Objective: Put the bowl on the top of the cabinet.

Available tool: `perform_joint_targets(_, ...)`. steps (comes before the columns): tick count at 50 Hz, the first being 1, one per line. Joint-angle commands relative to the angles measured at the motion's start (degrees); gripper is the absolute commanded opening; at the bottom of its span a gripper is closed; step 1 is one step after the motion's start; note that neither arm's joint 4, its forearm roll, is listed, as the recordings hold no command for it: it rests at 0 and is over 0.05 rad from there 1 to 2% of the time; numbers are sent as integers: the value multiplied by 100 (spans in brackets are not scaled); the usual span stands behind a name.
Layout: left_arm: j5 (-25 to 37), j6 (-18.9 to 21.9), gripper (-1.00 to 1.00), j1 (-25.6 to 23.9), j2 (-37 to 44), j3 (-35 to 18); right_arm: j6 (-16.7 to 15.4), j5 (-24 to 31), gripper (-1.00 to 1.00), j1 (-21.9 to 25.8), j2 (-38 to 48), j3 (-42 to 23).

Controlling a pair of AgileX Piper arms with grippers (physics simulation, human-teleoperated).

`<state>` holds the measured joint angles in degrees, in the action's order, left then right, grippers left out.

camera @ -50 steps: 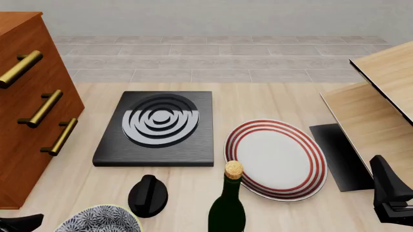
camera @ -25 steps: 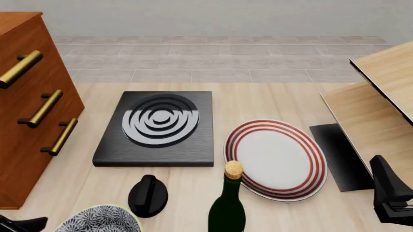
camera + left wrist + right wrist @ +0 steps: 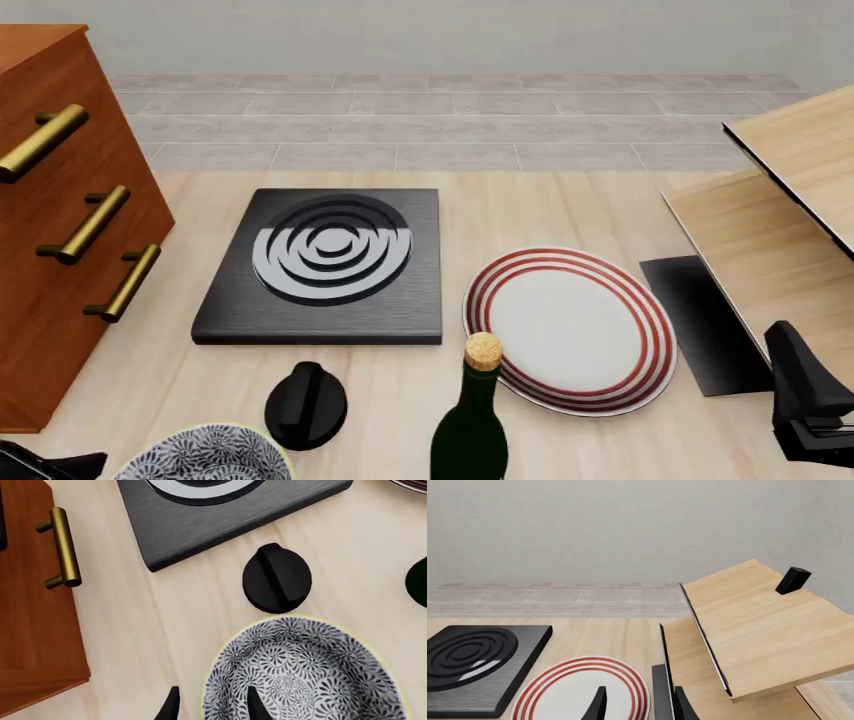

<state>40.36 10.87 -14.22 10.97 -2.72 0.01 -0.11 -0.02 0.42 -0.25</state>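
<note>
The bowl, black-and-white patterned with a thin yellowish rim, stands on the table; in the front view the bowl is cut off by the near edge at the left. My left gripper is open, one finger outside the bowl's rim and the other over its inside. The reddish-brown cabinet with brass bar handles rises at the far left, and the cabinet stands close beside the bowl. My right gripper is open and holds nothing, over by the red-ringed plate.
A black knob-shaped object lies just beyond the bowl. A dark bottle with a cork stands to its right. A black hob slab, a red-ringed white plate and pale wood boards fill the middle and right.
The left arm's dark tip has sunk slightly lower at the front view's bottom-left corner. Everything else stays where it was.
</note>
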Motion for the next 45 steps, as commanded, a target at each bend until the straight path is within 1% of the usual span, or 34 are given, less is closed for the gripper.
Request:
perform_joint_targets(1, -238, 51, 100, 73, 151, 137, 1, 0, 100, 0, 1, 0)
perform_joint_targets(10, -435, 106, 100, 127, 303, 224, 0, 0, 100, 0, 1, 0)
perform_joint_targets(11, -566, -52, 100, 93, 504, 245, 0, 0, 100, 1, 0, 0)
perform_joint_targets(12, -531, 32, 100, 102, 430, 228, -1, 0, 100, 0, 1, 0)
perform_joint_targets(15, -559, 100, 100, 140, 449, 263, 0, 0, 100, 0, 1, 0)
perform_joint_targets(17, -631, 96, 100, 156, 541, 260, 0, 0, 100, -1, 0, 0)
perform_joint_targets(26, -554, 182, 100, 167, 549, 271, 1, 0, 100, 0, 1, 0)
perform_joint_targets(29, -621, 154, 100, 127, 631, 271, -1, 0, 100, 1, 1, 0)
perform_joint_targets(30, -684, 392, -100, 367, 488, 269, 0, 0, 100, 0, 1, 0)
perform_joint_targets(31, -630, 197, -100, 140, 572, 261, -1, 0, 100, 1, 1, 0)
perform_joint_targets(34, -532, 162, -100, 107, 423, 223, -1, 0, 100, 1, 0, 0)
perform_joint_targets(35, -576, 230, -100, 203, 405, 210, -1, 0, 100, 0, 0, 0)
perform_joint_targets(39, -414, 167, -100, 107, 278, 54, -1, 0, 100, 2, 0, 0)
perform_joint_targets(45, -223, 188, -100, 68, 111, -91, 0, 0, 100, 0, 1, 0)
